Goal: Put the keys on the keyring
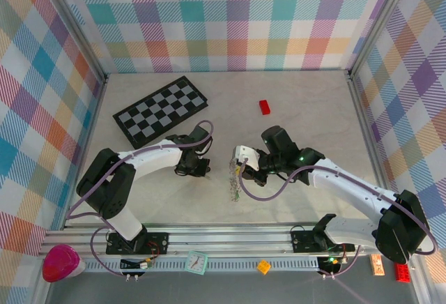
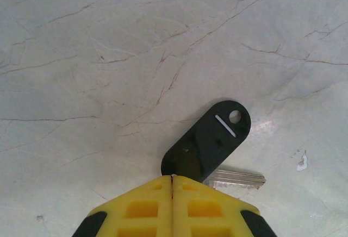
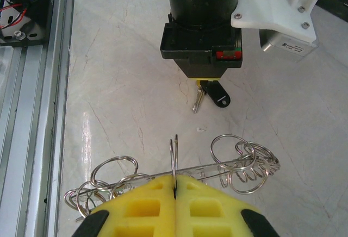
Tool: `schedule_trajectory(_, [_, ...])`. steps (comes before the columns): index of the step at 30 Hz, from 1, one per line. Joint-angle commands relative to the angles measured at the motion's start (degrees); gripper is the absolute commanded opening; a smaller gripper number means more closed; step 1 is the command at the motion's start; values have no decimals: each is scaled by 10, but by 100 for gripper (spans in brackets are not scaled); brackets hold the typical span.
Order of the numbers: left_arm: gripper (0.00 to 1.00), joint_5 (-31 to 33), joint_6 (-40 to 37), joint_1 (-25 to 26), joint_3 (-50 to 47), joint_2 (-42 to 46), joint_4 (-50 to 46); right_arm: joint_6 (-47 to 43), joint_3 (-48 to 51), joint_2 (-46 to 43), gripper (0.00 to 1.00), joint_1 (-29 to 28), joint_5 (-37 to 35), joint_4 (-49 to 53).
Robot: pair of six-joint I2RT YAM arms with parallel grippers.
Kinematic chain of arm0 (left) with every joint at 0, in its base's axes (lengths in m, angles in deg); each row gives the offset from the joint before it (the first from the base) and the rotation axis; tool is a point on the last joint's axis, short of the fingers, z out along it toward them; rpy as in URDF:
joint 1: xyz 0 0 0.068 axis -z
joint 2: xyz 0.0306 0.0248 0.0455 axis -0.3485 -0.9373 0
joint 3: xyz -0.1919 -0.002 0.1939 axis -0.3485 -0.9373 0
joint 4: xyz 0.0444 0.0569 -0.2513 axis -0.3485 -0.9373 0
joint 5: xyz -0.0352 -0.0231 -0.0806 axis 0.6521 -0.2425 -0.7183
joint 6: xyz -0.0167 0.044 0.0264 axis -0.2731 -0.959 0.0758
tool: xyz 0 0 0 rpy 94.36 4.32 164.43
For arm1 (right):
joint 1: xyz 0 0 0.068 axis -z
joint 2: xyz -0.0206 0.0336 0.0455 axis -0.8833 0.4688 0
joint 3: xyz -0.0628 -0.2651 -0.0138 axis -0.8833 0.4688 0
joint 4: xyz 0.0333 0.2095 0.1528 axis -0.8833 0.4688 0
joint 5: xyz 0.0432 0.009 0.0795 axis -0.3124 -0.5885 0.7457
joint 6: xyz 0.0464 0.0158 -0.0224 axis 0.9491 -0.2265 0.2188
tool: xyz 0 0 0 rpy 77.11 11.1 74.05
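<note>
where the left jaws grip it, the black key [image 2: 209, 138] is partly hidden.

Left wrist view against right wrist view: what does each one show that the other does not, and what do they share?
Left wrist, not right: the hole in the head of the black key. Right wrist, not left: the keyring, with the right fingers shut on one of its rings, and the rail. Both: the black key pinched by the left fingers, and the table.
</note>
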Motion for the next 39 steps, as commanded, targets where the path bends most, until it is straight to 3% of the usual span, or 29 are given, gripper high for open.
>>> schedule_trajectory(1, [4,6,7,-5,-6,-11,-9,-11,-24,-6,0,-3,13,-3])
schedule_trajectory(7, [5,6,9,-5,-9,-15,-5,-10,-24,-8,0,-3,13,-1])
schedule_trajectory(13, [12,9,9,-5,-7,-12,-8,-11,-24,-7,0,-3,13,-1])
schedule_trajectory(29, [9,10,6,-5,-5,0,-16,-10,-24,-5,0,-3,15,0])
schedule_trajectory(39, [13,17,5,-5,-1,4,-21,-10,-25,-5,0,-3,15,0])
